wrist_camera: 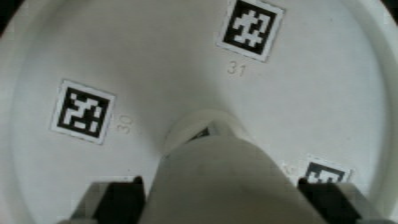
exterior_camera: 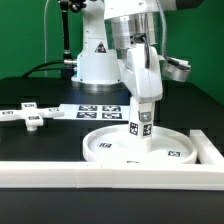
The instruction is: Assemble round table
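Observation:
The large rimmed round disc (exterior_camera: 140, 147) lies flat near the table's front, against the long white rail. The short cylindrical leg (exterior_camera: 142, 126) stands upright on the disc's middle, tagged on its side. My gripper (exterior_camera: 144, 112) is straight above it, shut on the leg's upper part. In the wrist view the leg (wrist_camera: 222, 165) runs between my two dark fingers (wrist_camera: 116, 200) down to the disc (wrist_camera: 160, 60), whose tags show around it. The flat cross-shaped base (exterior_camera: 30, 114) lies apart at the exterior view's left.
The long white rail (exterior_camera: 110, 174) runs along the front and turns back at the exterior view's right (exterior_camera: 208, 147). The marker board (exterior_camera: 95, 110) lies behind the disc. The robot's white base (exterior_camera: 97, 60) stands at the back.

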`<control>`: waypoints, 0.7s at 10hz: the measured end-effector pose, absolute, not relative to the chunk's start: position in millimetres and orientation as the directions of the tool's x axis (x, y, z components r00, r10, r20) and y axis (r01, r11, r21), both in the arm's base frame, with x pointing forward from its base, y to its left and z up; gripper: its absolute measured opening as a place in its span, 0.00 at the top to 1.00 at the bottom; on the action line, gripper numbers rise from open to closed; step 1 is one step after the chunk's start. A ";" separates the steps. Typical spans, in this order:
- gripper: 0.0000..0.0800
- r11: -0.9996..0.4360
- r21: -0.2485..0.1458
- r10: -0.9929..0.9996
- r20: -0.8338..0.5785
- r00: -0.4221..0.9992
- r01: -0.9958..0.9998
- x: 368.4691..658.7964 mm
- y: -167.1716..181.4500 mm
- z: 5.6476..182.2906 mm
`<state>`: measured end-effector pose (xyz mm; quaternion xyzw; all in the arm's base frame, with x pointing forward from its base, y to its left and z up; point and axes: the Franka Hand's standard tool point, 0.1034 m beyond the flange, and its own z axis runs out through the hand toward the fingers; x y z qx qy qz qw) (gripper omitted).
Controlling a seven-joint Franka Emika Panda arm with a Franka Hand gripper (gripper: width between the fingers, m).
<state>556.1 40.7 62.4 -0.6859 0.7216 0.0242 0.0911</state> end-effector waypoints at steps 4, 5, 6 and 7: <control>0.19 -0.167 -0.112 -0.974 -0.135 0.182 -0.980 560.6 47.9 66.6; 0.19 -0.231 -0.121 -0.961 -0.128 0.246 -0.965 560.5 50.0 66.7; 0.19 -0.315 -0.131 -0.937 -0.117 0.330 -0.940 560.3 49.1 66.3; 0.19 -0.382 -0.140 -0.911 -0.108 0.397 -0.914 560.3 49.0 66.3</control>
